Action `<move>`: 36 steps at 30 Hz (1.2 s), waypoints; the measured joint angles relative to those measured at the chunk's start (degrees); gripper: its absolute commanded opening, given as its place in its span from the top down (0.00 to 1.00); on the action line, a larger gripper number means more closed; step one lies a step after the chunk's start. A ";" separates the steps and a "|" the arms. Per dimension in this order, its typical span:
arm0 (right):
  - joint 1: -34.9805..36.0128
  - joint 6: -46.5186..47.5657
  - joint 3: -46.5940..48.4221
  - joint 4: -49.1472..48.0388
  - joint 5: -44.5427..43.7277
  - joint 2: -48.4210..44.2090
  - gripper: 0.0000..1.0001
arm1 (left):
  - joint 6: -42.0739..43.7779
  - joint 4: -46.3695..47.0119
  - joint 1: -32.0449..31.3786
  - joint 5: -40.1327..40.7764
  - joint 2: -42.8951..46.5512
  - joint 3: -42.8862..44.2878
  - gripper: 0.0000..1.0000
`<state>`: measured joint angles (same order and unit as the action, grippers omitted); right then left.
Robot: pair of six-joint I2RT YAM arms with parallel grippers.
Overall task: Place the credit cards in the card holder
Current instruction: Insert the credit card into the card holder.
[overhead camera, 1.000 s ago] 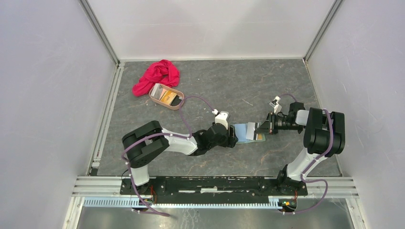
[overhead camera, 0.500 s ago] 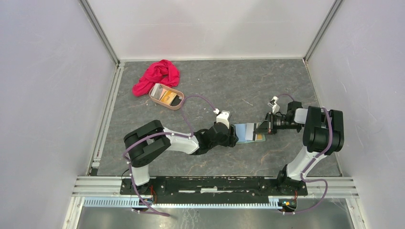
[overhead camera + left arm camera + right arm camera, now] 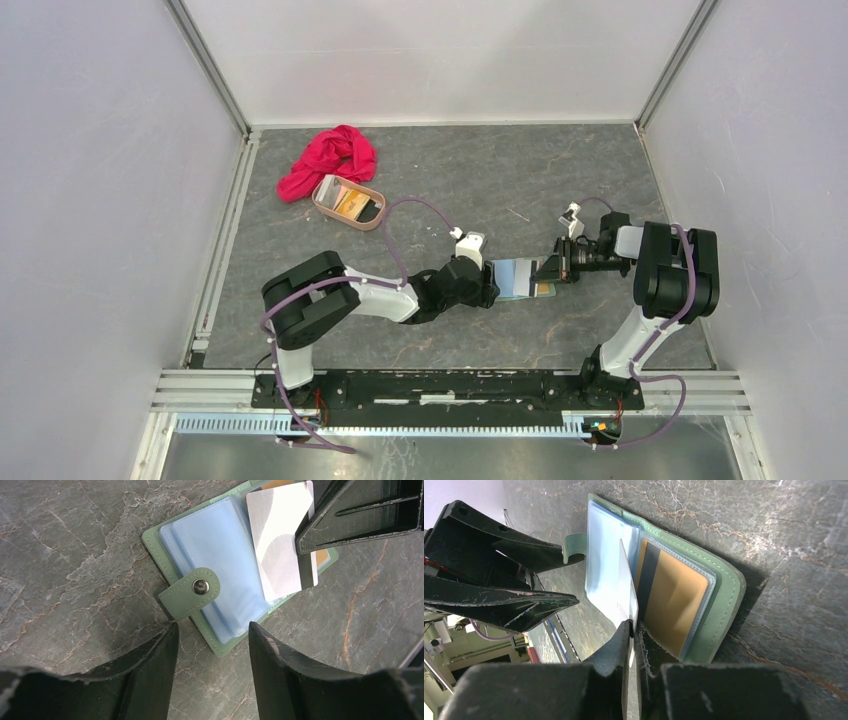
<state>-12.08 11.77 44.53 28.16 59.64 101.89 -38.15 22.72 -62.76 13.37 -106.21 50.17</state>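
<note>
The sage-green card holder (image 3: 186, 596) lies open on the table, its pale blue pockets (image 3: 220, 555) up and its snap tab folded over them. An orange-gold credit card (image 3: 674, 605) with a dark stripe sits in its right-hand pocket. My right gripper (image 3: 633, 626) is shut on a silvery-white credit card (image 3: 280, 540), held at a slant with its far end down among the pockets. My left gripper (image 3: 212, 626) is open, its tips either side of the holder's near corner. From above, the two grippers face each other across the card holder (image 3: 510, 282).
A pinkish-tan oval tray (image 3: 318, 195) at the back left holds more cards, one orange (image 3: 350, 203) and one dark (image 3: 368, 212). A crumpled red cloth (image 3: 330, 158) lies just behind it. White walls enclose the table on three sides.
Both grippers have crept a little closer to the card holder. The silvery card now lies further over the pockets. The left jaws have narrowed a little.
</note>
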 measured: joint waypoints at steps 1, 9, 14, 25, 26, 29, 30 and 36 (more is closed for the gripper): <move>0.04 0.02 0.00 -0.02 -0.22 0.00 0.88 | 0.15 -0.09 0.00 0.02 0.00 0.02 0.40; 1.77 0.02 0.59 0.09 -0.87 0.28 0.85 | 2.62 -1.70 0.00 0.04 1.03 0.02 0.39; 1.97 -0.17 0.68 -0.09 -0.96 0.28 0.79 | 5.38 -2.97 0.00 -0.02 4.94 0.02 0.37; 1.97 -0.46 0.68 -0.28 -1.11 0.17 0.74 | 11.96 -0.46 3.45 -10.73 7.30 6.54 0.37; 2.01 -0.46 0.68 -0.28 -1.14 0.15 0.73 | 11.96 0.22 4.15 -12.44 6.40 7.61 0.37; 2.08 -0.50 0.68 -0.37 -1.16 -0.04 0.71 | 11.85 2.14 6.19 -16.87 3.43 10.21 0.38; 2.12 -0.50 0.68 -0.42 -1.20 -0.15 0.71 | 11.74 2.67 6.51 -17.59 2.82 10.32 0.39; 2.21 -0.55 0.68 -1.09 -2.29 -1.38 0.70 | 9.11 4.87 6.78 -21.64 -0.74 10.01 0.41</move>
<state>-9.87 11.22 45.21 27.07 57.34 100.51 -29.04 27.59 -55.99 -8.27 -106.96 60.18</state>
